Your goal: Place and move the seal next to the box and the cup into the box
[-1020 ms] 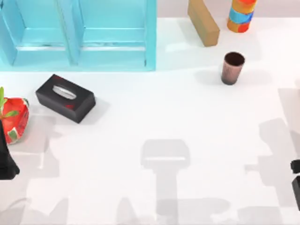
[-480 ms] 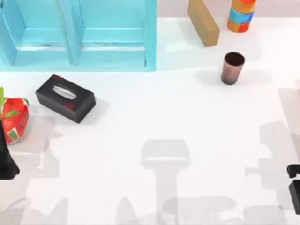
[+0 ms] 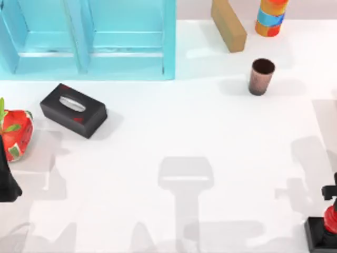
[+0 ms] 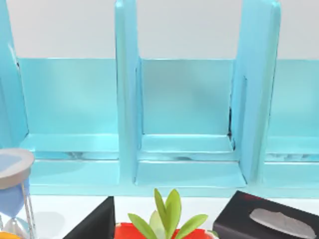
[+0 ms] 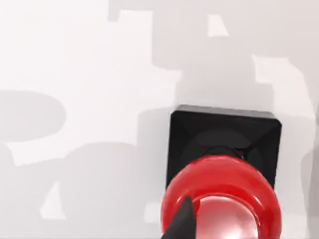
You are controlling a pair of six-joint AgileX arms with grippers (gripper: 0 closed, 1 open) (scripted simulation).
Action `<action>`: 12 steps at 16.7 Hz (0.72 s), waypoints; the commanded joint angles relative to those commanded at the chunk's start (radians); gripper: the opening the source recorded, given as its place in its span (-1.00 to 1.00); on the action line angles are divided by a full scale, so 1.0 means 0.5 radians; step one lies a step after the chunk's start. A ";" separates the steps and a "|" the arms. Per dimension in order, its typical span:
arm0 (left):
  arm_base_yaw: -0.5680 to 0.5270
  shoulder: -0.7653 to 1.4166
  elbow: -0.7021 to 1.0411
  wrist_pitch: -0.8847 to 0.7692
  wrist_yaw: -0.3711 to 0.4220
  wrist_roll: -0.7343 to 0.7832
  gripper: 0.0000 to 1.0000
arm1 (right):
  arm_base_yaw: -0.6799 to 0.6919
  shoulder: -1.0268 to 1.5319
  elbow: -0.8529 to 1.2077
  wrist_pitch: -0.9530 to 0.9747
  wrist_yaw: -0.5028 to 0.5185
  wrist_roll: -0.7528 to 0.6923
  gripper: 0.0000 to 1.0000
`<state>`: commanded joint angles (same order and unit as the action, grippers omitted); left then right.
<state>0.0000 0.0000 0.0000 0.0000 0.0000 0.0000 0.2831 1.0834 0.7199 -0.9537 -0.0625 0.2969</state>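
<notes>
One step is in hand: the right end effector hovers directly over the black-based, red-knobbed seal, finger spread untellable. Next it should grip the seal's knob; the coppery cup stands far off.

- The seal has a black square base and a shiny red knob. It stands in the table's near right corner.
- The brown cup stands upright, far from the seal.

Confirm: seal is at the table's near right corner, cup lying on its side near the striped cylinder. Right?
Not quite. The cup stands upright, mouth up, as the top view shows. The rest holds: the seal is at the near right corner, and the striped cylinder is just beyond the cup.
</notes>
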 joint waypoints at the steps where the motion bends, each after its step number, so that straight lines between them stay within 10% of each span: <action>1: 0.000 0.000 0.000 0.000 0.000 0.000 1.00 | 0.000 0.000 0.000 0.000 0.000 0.000 0.66; 4: 0.000 0.000 0.000 0.000 0.000 0.000 1.00 | 0.000 0.000 0.000 0.000 0.000 0.000 1.00; 12: 0.000 0.000 0.000 0.000 0.000 0.000 1.00 | -0.001 -0.001 0.001 0.000 0.000 0.000 1.00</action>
<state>0.0000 0.0000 0.0000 0.0000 0.0000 0.0000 0.2828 1.0830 0.7202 -0.9540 -0.0625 0.2968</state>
